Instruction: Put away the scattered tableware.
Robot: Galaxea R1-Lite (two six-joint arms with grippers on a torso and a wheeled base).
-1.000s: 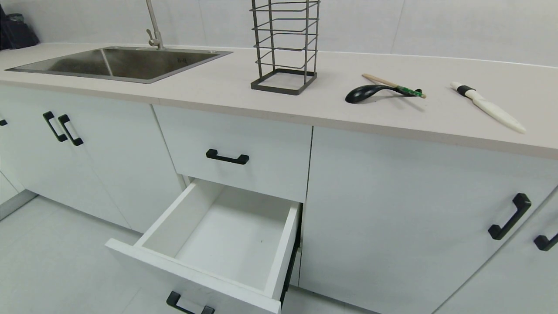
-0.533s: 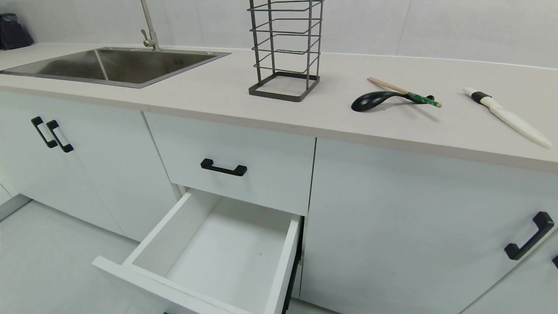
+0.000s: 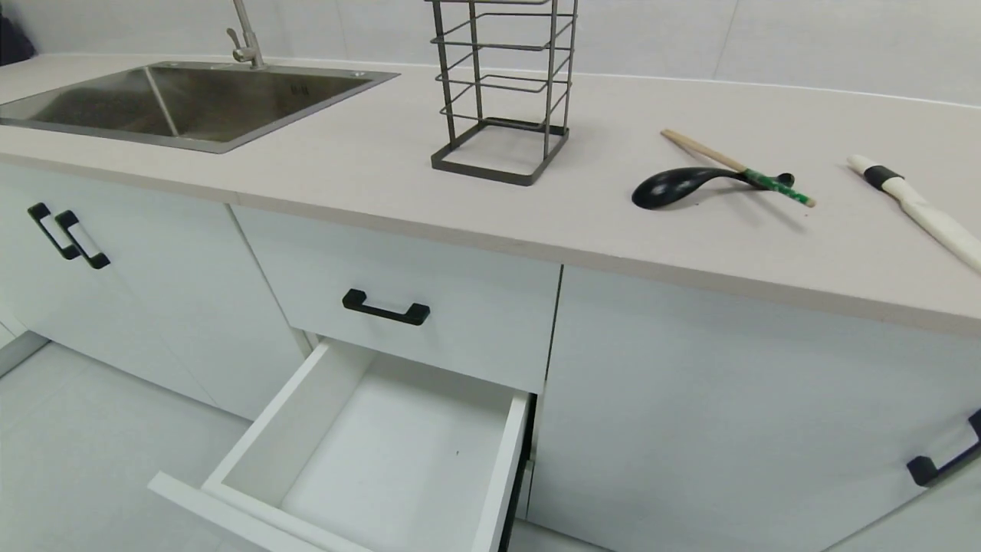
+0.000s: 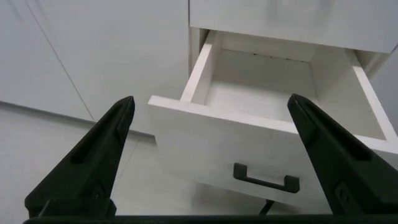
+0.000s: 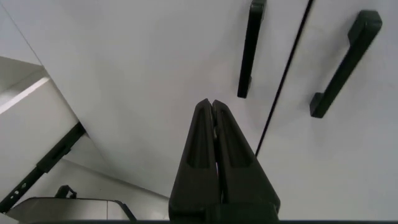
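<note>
Facing the drawer (image 4: 205, 127), left gripper (image 4: 211, 104) hangs released; right gripper (image 5: 212, 107) clenched, empty. Spoon (image 3: 676, 187) lies at drawer's one o'clock.

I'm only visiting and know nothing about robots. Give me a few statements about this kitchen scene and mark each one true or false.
1. The lower drawer is pulled open. True.
2. A chopstick lies across the handle of the black spoon. True.
3. The white knife is in the sink. False: it lies on the counter, to the right of the spoon.
4. The left gripper is shut. False: its fingers are spread wide, facing the open drawer.
5. The right gripper is shut. True.
</note>
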